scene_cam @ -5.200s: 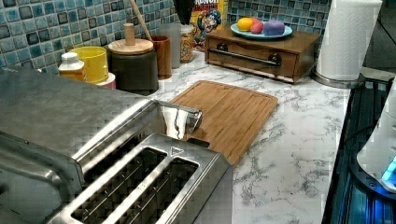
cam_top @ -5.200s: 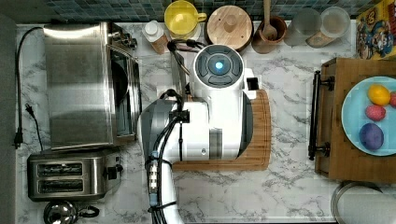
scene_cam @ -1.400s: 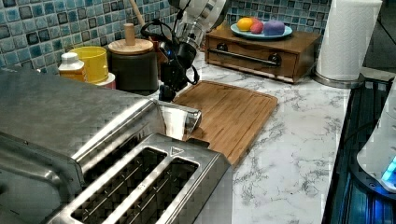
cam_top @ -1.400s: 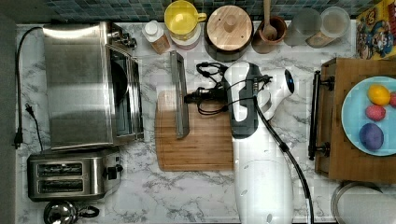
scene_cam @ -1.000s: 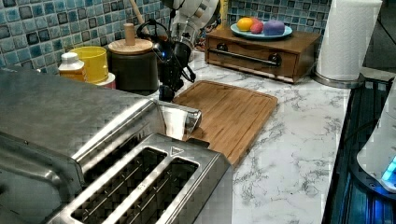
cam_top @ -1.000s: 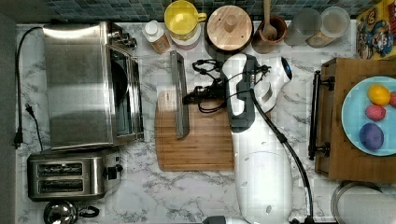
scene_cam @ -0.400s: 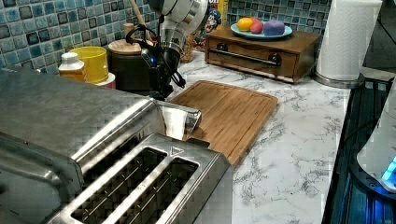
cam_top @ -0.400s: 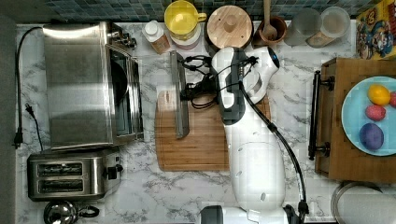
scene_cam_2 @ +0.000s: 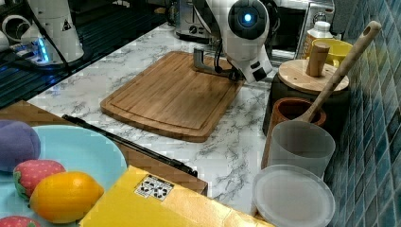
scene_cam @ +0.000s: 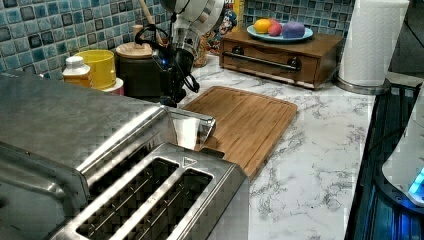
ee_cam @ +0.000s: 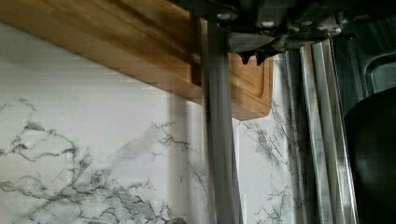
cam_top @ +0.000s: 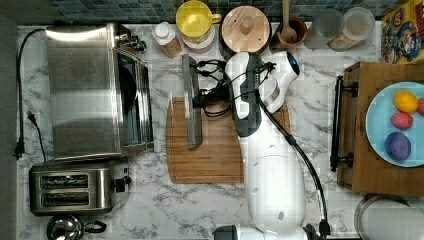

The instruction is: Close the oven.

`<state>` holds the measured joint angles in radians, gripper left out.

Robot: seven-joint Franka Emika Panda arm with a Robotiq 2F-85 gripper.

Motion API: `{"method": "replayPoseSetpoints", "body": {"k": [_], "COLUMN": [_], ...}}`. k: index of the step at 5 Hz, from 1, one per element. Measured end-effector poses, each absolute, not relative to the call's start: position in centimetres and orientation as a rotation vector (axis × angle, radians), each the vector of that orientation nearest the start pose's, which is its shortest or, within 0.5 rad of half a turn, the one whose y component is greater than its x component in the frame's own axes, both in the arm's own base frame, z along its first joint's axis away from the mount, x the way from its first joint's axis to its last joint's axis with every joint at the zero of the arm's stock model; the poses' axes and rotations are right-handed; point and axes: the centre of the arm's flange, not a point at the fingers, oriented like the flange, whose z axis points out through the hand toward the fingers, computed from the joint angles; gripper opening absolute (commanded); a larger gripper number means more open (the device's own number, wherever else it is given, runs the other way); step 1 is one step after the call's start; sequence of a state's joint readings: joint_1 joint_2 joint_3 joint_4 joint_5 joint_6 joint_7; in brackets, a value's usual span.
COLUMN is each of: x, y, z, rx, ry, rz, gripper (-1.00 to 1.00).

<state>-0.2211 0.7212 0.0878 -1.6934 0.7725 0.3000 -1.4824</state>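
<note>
So the oven (cam_top: 97,92) sat at 9 o'clock on the table (cam_top: 310,145) in the top view, door still flat open. The jaws (cam_top: 199,99) were right at its bar handle (cam_top: 191,102); open or closed, couldn't tell. Whole closing push still left.

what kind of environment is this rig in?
Looks like a kitchen countertop, possibly a mock-up. Cues: marble-patterned counter against a blue tiled backsplash, a stainless toaster oven with its door open beside a two-slot toaster, and a wooden cutting board.
</note>
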Motion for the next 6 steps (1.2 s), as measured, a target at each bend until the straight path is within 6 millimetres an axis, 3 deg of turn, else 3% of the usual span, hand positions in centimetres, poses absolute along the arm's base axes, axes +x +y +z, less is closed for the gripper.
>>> {"method": "replayPoseSetpoints", "body": {"k": [1, 2, 4, 5, 6], "x": [62.3, 62.3, 63.2, 63.7, 64.1], "y": [-2.8, -1.8, 2.1, 4.6, 5.7], "z": [18.4, 21.4, 27.6, 29.1, 29.8], "rx": [-2.283, -2.301, -2.522, -2.659, -2.696], "ry": [-0.127, -0.173, -0.209, -0.288, -0.323], "rz": [0.196, 0.173, 0.198, 0.222, 0.218], "gripper": [-1.0, -1.0, -1.0, -1.0, -1.0]}}
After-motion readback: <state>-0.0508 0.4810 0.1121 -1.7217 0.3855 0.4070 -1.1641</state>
